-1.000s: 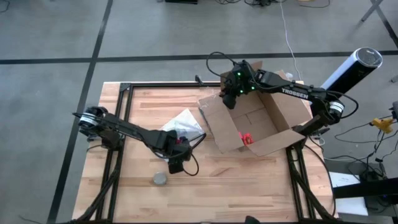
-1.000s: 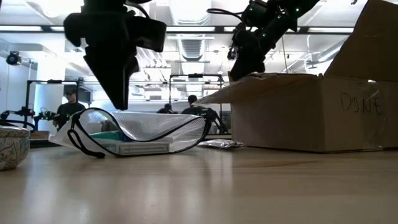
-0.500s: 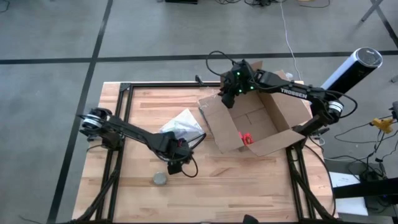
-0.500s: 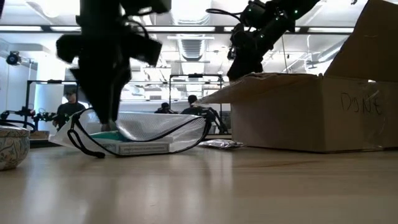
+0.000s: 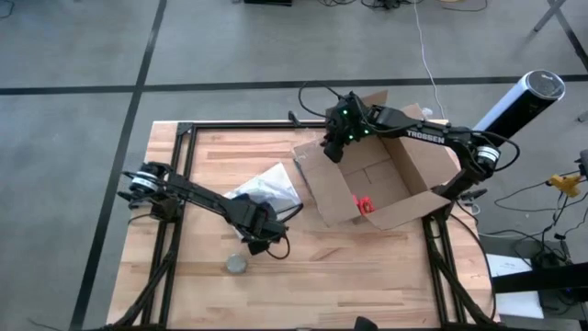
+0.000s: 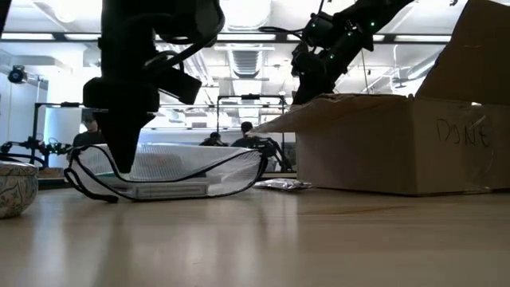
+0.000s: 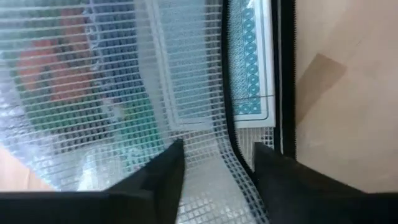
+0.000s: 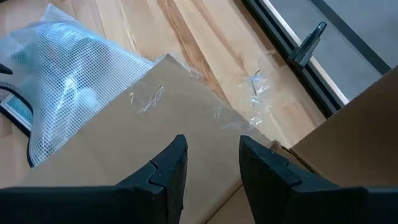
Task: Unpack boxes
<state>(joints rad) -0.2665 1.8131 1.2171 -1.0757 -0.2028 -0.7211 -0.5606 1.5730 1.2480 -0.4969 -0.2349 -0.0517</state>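
Observation:
The brown cardboard box (image 5: 381,179) stands open on the table's right half, flaps spread, and a small red object (image 5: 365,204) lies inside it. My right gripper (image 5: 333,152) is open and hovers just above the box's left flap (image 8: 155,118), touching nothing that I can see. A translucent mesh zip pouch (image 5: 266,188) lies flat on the table left of the box. My left gripper (image 5: 260,234) is open and points down at the pouch's near end. The low view shows it (image 6: 123,163) lowered onto the pouch (image 6: 175,171). My left gripper (image 7: 214,180) comes down from above with open fingers (image 7: 158,183) on either side of the pouch's black zip edge (image 7: 231,143). The white mesh lies between the fingers. The pouch rests flat on the table under the gripper.
A small patterned bowl (image 5: 237,264) sits near the table's near edge, close to my left gripper, and shows in the low view (image 6: 16,187). Clear tape scraps (image 8: 255,84) lie beyond the flap. People stand in the room behind the table.
My left gripper has come down onto the pouch and moved a little toward the table's left edge. The pouch has slid slightly left with it and now lies flatter. My right gripper has lowered slightly above the flap.

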